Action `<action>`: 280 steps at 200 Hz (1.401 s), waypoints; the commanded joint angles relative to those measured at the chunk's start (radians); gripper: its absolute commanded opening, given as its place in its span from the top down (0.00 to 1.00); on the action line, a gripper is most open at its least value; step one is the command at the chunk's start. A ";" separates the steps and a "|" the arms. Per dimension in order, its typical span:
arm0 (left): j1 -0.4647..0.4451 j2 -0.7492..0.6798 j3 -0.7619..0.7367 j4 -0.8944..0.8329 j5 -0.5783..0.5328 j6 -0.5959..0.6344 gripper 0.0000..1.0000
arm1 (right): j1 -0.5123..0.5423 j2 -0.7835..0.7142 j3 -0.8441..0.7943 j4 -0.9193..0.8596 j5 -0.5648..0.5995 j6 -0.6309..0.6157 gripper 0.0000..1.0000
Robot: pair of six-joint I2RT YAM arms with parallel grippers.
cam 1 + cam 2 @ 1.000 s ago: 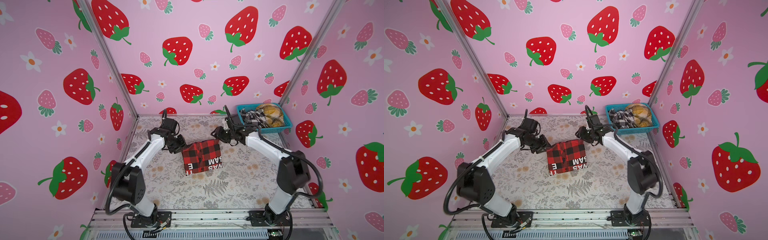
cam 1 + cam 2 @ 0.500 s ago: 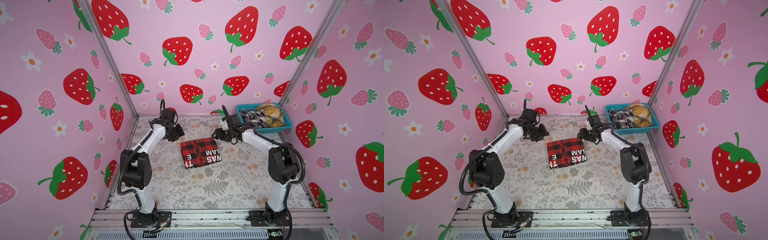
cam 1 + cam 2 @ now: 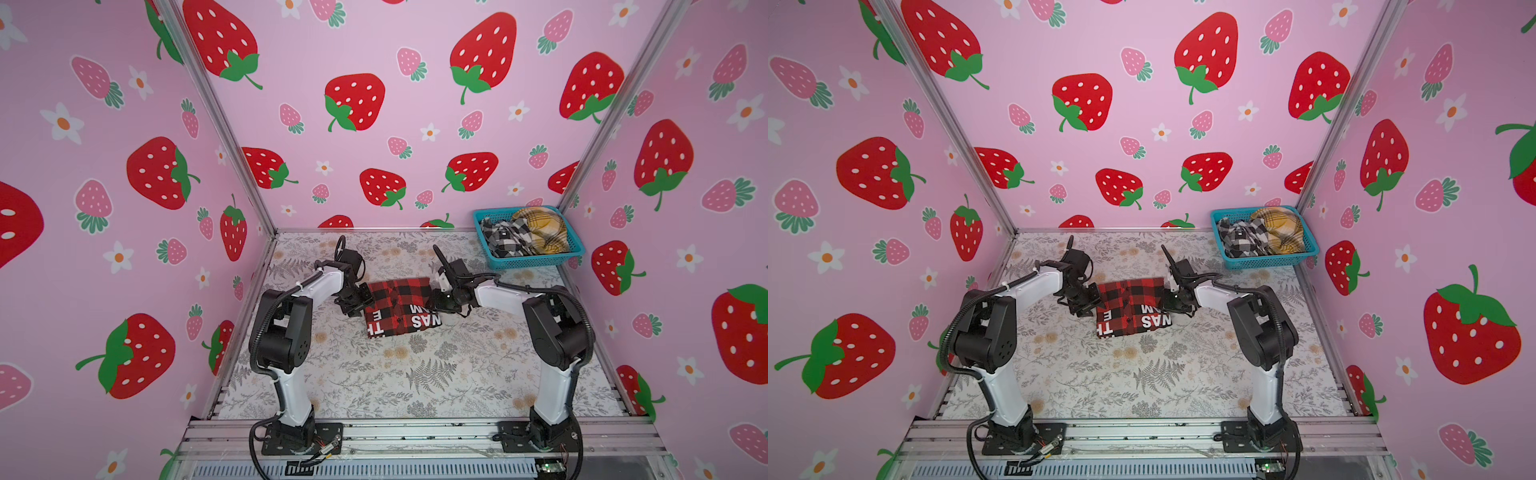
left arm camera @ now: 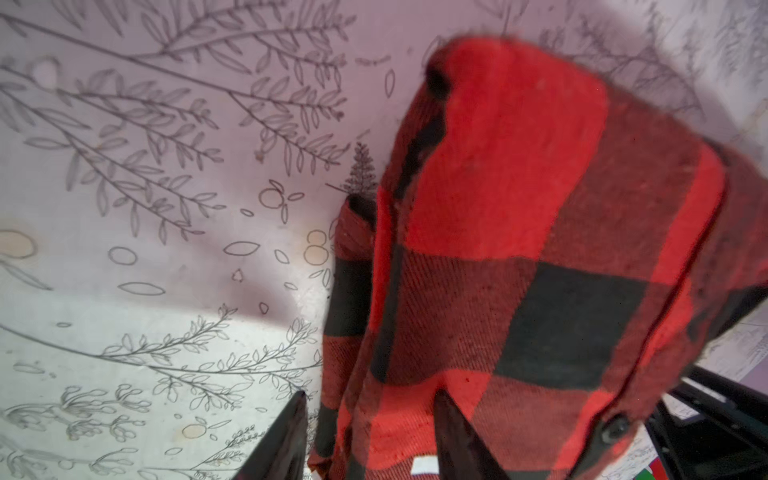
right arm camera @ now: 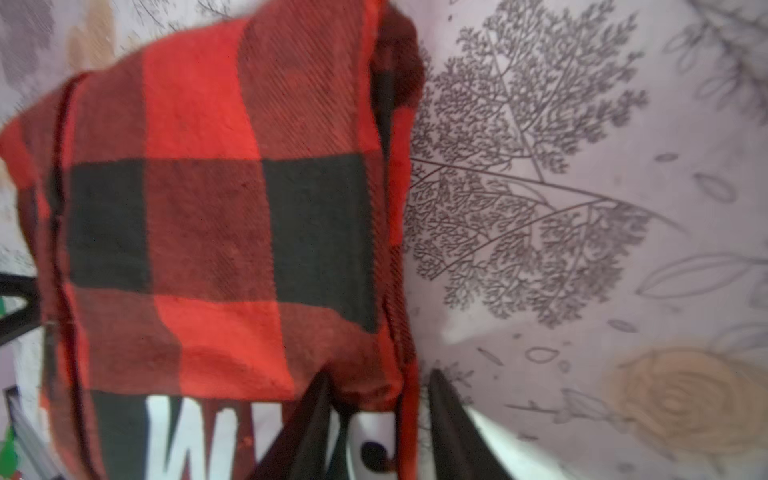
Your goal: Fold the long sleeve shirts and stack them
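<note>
The red-and-black check shirt (image 3: pixel 401 307) (image 3: pixel 1131 307) lies folded into a small rectangle mid-table, its white block letters facing up. My left gripper (image 3: pixel 360 305) (image 3: pixel 1090 305) is at its left edge. In the left wrist view the gripper (image 4: pixel 370 432) has the thick folded edge of the shirt (image 4: pixel 519 249) between its fingers. My right gripper (image 3: pixel 436 301) (image 3: pixel 1167 301) is at the right edge. In the right wrist view the gripper (image 5: pixel 378 411) pinches a bulge of the shirt (image 5: pixel 208 208). A black-and-white check shirt (image 3: pixel 505 239) (image 3: pixel 1241 239) and a mustard-yellow plaid shirt (image 3: pixel 540 230) (image 3: pixel 1281 230) lie crumpled in the basket.
A blue mesh basket (image 3: pixel 536 262) (image 3: pixel 1266 262) stands in the back right corner of the floral table (image 3: pixel 415 374). Pink strawberry walls close in the left, back and right sides. Both arm bases are bolted to the rail at the front edge.
Half a second ago both grippers had drawn back from the folded shirt. Now they are back at its left and right edges, and the right jaws have narrowed on the cloth.
</note>
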 commanded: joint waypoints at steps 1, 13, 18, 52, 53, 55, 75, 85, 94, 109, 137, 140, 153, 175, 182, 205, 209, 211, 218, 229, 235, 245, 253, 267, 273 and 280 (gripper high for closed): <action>-0.003 -0.004 -0.024 0.000 -0.012 0.022 0.56 | 0.040 -0.084 -0.079 0.045 0.035 0.056 0.71; -0.006 0.012 -0.027 0.000 0.002 0.040 0.59 | 0.056 -0.143 -0.149 0.072 0.052 0.107 0.74; -0.008 0.018 -0.028 -0.001 0.007 0.047 0.61 | 0.062 -0.169 -0.179 0.081 0.058 0.128 0.75; -0.061 -0.048 -0.095 -0.002 0.024 0.055 0.69 | 0.108 -0.338 -0.353 0.086 0.088 0.216 0.76; -0.064 -0.050 -0.097 -0.002 0.026 0.055 0.69 | 0.108 -0.342 -0.356 0.084 0.088 0.216 0.75; -0.069 -0.059 -0.103 -0.002 0.031 0.055 0.69 | 0.108 -0.352 -0.364 0.083 0.087 0.219 0.75; -0.095 -0.124 -0.116 -0.012 0.039 0.051 0.57 | 0.105 -0.405 -0.382 0.031 0.119 0.207 0.60; -0.077 -0.138 -0.090 -0.028 0.013 0.061 0.51 | 0.091 -0.405 -0.362 0.005 0.133 0.181 0.50; -0.045 -0.131 -0.054 -0.042 -0.006 0.071 0.47 | 0.072 -0.393 -0.333 -0.009 0.130 0.162 0.49; 0.017 -0.087 0.009 -0.053 0.012 0.080 0.42 | 0.037 -0.357 -0.277 -0.014 0.122 0.122 0.44; 0.068 -0.013 0.082 -0.053 0.036 0.086 0.38 | -0.015 -0.206 -0.111 -0.052 0.122 0.020 0.41; 0.070 -0.007 0.081 -0.048 0.043 0.085 0.38 | -0.018 -0.188 -0.094 -0.053 0.122 0.012 0.41; 0.076 0.020 0.072 -0.013 0.089 0.076 0.37 | -0.032 -0.120 -0.028 -0.048 0.113 -0.028 0.41; 0.083 0.064 0.055 0.059 0.158 0.054 0.39 | -0.044 -0.005 0.091 -0.062 0.098 -0.070 0.48; 0.083 0.073 0.054 0.077 0.173 0.047 0.41 | -0.044 0.025 0.124 -0.070 0.095 -0.076 0.52; 0.084 0.101 0.065 0.102 0.211 0.025 0.59 | -0.043 0.081 0.192 -0.076 0.079 -0.085 0.69; 0.084 0.103 0.065 0.106 0.214 0.022 0.62 | -0.043 0.083 0.198 -0.076 0.076 -0.084 0.72; 0.085 0.104 0.066 0.107 0.214 0.020 0.63 | -0.043 0.083 0.200 -0.077 0.076 -0.083 0.73; 0.085 0.105 0.068 0.114 0.215 0.018 0.69 | -0.041 0.082 0.205 -0.077 0.074 -0.082 0.76; 0.087 0.106 0.072 0.119 0.208 0.018 0.78 | -0.039 0.073 0.205 -0.073 0.066 -0.079 0.80; 0.089 0.107 0.076 0.116 0.203 0.019 0.81 | -0.037 0.066 0.203 -0.070 0.064 -0.077 0.82; 0.092 0.106 0.077 0.114 0.202 0.021 0.91 | -0.035 0.054 0.203 -0.073 0.059 -0.075 0.86; 0.095 0.102 0.074 0.113 0.198 0.022 1.00 | -0.032 0.048 0.203 -0.074 0.053 -0.071 0.89; 0.099 0.084 0.059 0.110 0.178 0.026 1.00 | -0.025 0.036 0.203 -0.069 0.043 -0.065 0.94; 0.101 0.073 0.046 0.114 0.165 0.026 1.00 | -0.020 0.036 0.204 -0.064 0.039 -0.059 0.95; 0.105 0.063 0.028 0.124 0.157 0.024 1.00 | -0.014 0.040 0.210 -0.060 0.033 -0.052 0.96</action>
